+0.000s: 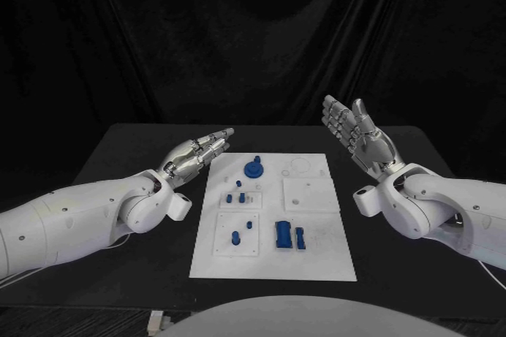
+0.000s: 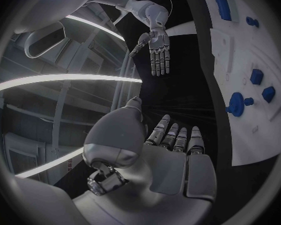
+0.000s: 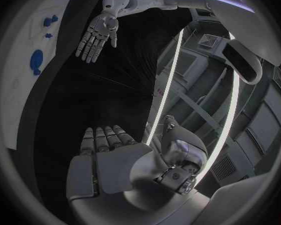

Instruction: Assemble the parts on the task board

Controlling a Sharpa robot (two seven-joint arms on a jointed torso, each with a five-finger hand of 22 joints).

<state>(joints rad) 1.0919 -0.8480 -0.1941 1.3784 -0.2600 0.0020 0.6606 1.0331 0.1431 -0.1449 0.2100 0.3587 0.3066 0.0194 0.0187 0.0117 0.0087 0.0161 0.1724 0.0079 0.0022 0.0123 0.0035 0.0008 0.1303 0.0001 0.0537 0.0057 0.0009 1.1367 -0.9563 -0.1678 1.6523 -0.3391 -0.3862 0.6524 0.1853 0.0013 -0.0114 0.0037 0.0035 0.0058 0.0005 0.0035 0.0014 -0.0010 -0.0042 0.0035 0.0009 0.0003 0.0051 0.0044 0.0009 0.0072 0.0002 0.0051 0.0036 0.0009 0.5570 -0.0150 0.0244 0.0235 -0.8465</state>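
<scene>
Black table (image 1: 126, 143), white task board (image 1: 316, 260) — small blue parts (image 1: 287, 234) scattered upright

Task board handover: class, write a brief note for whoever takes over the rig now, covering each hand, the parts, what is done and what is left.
Left hand: open, holding nothing, raised beside the task board's left edge.
Right hand: open, holding nothing, raised off the board's far right corner.
Task board: flat in the middle of the table, blue parts spread over it, none in a hand.
Done: no assembly work can be told from here.
Left: pick up the parts and assemble them.
</scene>
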